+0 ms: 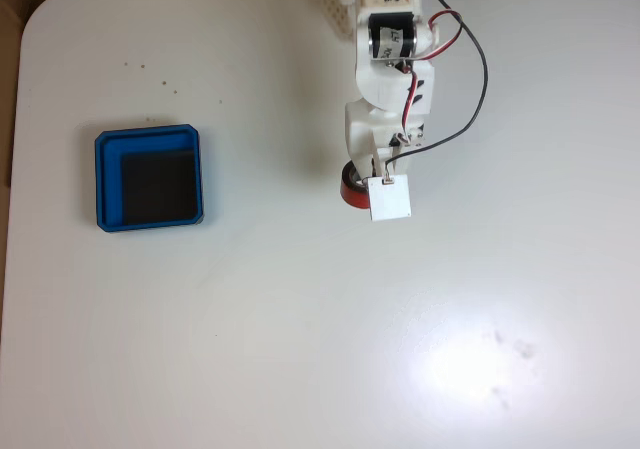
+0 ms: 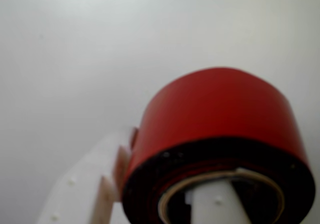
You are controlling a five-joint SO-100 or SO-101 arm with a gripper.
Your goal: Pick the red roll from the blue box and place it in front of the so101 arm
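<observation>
Right up close in the wrist view sits one red roll (image 2: 215, 119), with its red side, dark top face and pale ring inside. One white finger (image 2: 215, 206) of the gripper (image 2: 165, 199) pokes down into the hole of the roll. The other white finger (image 2: 85, 189) is outside, against the left side of the roll. So the two fingers are closed on the wall of the roll, one inside and one outside.

From the fixed view I count one white arm (image 1: 390, 89) coming down from the top edge of the one white table (image 1: 300, 349). It has one red wire and one black wire looping out on its right side. The red roll (image 1: 349, 187) peeks out under the arm's tip, and a small white square part covers only its right edge. I cannot tell if the roll touches the table.

One blue box (image 1: 149, 177) sits well apart on the left, with a black floor inside
</observation>
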